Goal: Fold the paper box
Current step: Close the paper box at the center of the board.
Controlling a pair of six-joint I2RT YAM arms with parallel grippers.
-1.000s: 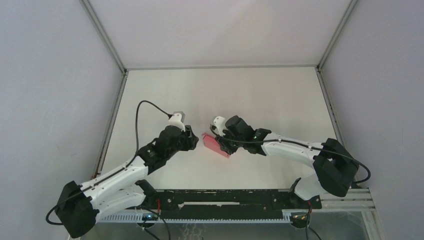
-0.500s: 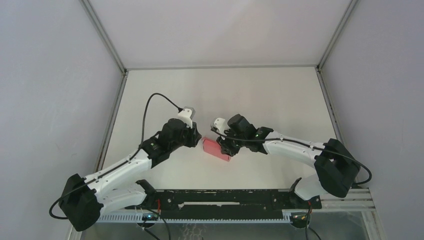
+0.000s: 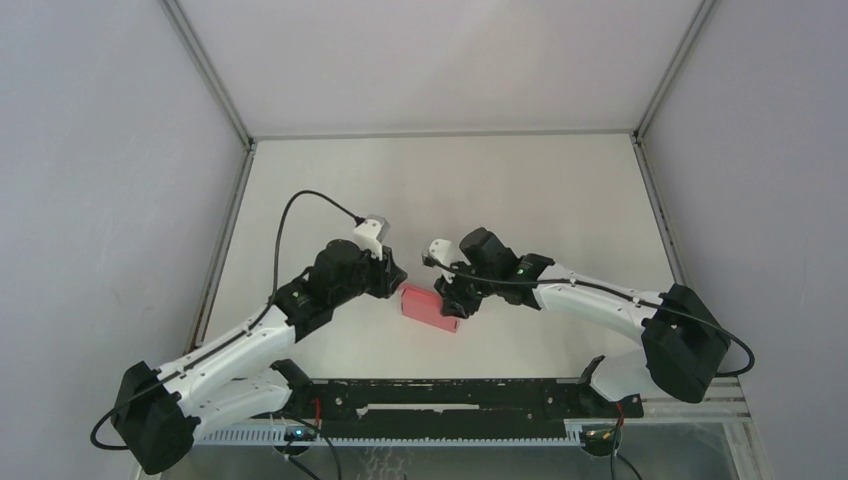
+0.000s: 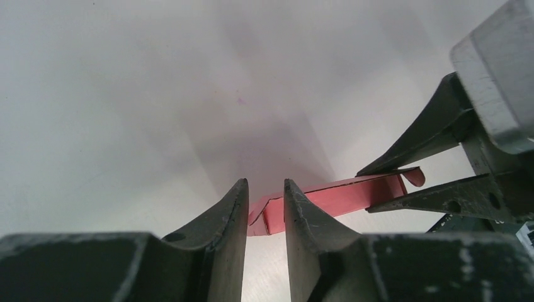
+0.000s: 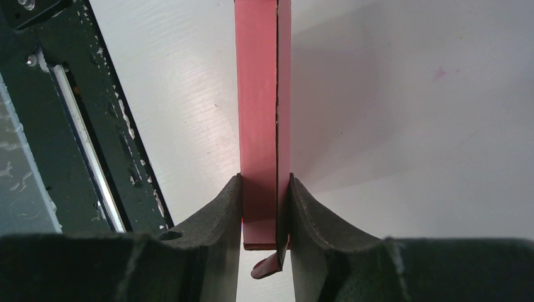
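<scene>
The left arm has swung in from the left since a second ago. Then the left gripper stood clear of the paper box; now its tips are at the box's left end. From the left wrist, its fingers stand narrow, a slit apart, with the pink end of the box showing right at the tips. I cannot tell whether they nip it or only meet it. The black cable looping above that arm has shifted with it.

The box itself is held up over the mid-surface, opened out. It is more level than before and has shifted a little nearer and to the left.

The right gripper stays clamped on the box's right end. From its wrist, both fingers press the pink panels between them, and a small tab curls out below.

The black rail runs along the near edge of the white surface, well apart from the box.
</scene>
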